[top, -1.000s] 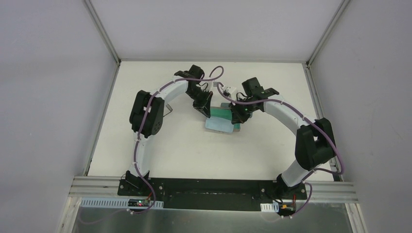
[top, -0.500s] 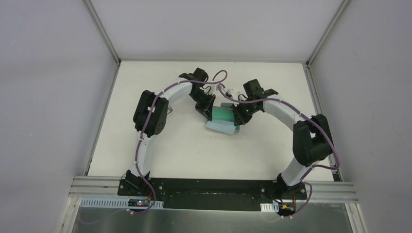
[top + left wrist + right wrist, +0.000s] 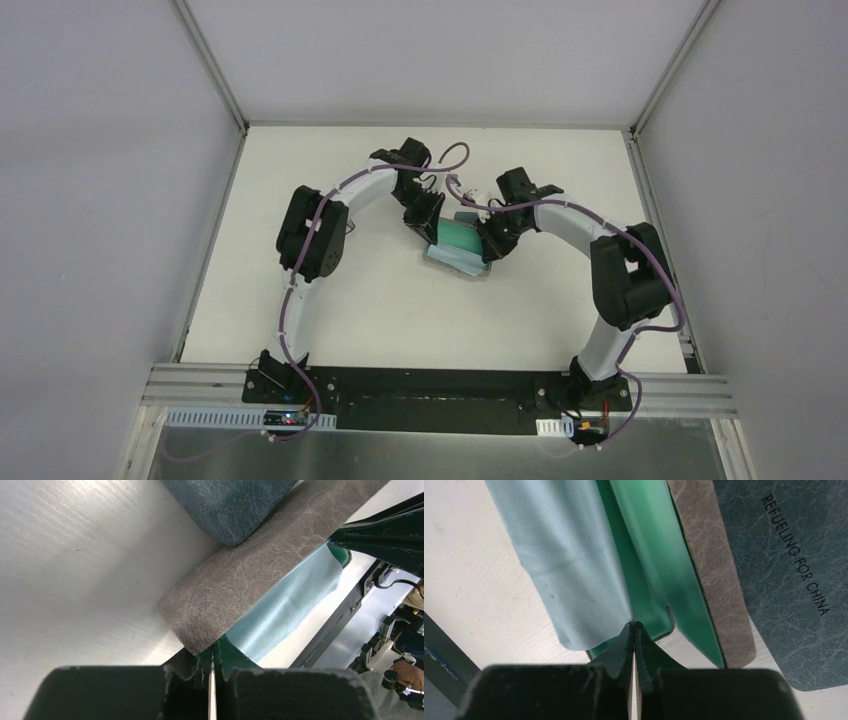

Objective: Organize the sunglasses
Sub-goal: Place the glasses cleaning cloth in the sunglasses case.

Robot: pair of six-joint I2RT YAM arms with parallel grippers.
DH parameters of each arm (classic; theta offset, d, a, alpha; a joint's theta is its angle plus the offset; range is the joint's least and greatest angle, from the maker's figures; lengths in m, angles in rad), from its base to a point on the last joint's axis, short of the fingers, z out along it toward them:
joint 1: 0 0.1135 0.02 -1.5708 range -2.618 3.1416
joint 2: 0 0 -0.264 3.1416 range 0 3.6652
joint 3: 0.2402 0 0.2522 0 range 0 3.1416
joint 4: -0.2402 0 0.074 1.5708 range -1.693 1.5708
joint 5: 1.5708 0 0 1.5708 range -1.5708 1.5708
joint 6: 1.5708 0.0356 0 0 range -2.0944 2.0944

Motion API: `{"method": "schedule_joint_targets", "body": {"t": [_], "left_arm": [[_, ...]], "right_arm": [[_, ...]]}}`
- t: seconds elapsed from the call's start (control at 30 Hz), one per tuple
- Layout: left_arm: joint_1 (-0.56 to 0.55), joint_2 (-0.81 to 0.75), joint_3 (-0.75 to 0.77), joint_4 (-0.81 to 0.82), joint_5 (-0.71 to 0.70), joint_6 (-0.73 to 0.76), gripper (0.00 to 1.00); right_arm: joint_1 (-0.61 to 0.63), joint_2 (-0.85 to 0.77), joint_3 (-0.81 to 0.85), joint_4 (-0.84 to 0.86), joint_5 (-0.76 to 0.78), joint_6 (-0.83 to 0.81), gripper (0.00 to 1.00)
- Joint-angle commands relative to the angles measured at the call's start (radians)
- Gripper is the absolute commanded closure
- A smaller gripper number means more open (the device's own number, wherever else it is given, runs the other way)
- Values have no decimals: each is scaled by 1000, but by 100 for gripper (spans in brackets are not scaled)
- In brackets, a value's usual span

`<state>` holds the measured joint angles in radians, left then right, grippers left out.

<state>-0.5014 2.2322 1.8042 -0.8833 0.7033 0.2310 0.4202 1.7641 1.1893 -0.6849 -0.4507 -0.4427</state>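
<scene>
Reaching in from both sides toward the far middle of the table [image 3: 400, 310], well apart from its left, right and near edges, with broad bare surface lying open all round the arms. Pressing the left gripper [image 3: 212, 662] fully together right at the rounded end of the beige case [image 3: 240, 590], tips touching or just beside that edge; not possible to tell whether actually gripping it. Pressing the right gripper [image 3: 634, 630] together too, tips meeting where the long edge of the light blue cloth [image 3: 559, 565] is running beside the green lining [image 3: 654, 555] of that case; again unclear whether pinching anything. Showing the beige rim running straight alongside the green, and the blue case [image 3: 784, 580], lettered REFUELING FOR CHINA, lying against the beige one's other side. Showing the cloth lying on the green lining of the open beige case, toward the near edge of the table. Making out the sunglasses [image 3: 350, 224] only as a thin dark wire shape just beside the black elbow block of the left arm [image 3: 312, 235], toward the table's left edge, too small to be sure; not making out a second pair in any view.
</scene>
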Motion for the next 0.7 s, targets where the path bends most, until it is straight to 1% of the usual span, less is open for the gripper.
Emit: {"method": "schedule_joint_targets", "body": {"t": [0.0,0.6,0.67], "left_arm": [[-5,18,35,22,-59,15,100],[-8,41,65,21,-90,17,100],[-8,40,68,20,-96,16,100]], "right_arm": [[-11,7,30,-7,36,1,100],[-8,26,39,6,14,21,100],[-8,26,42,7,11,27,97]]}}
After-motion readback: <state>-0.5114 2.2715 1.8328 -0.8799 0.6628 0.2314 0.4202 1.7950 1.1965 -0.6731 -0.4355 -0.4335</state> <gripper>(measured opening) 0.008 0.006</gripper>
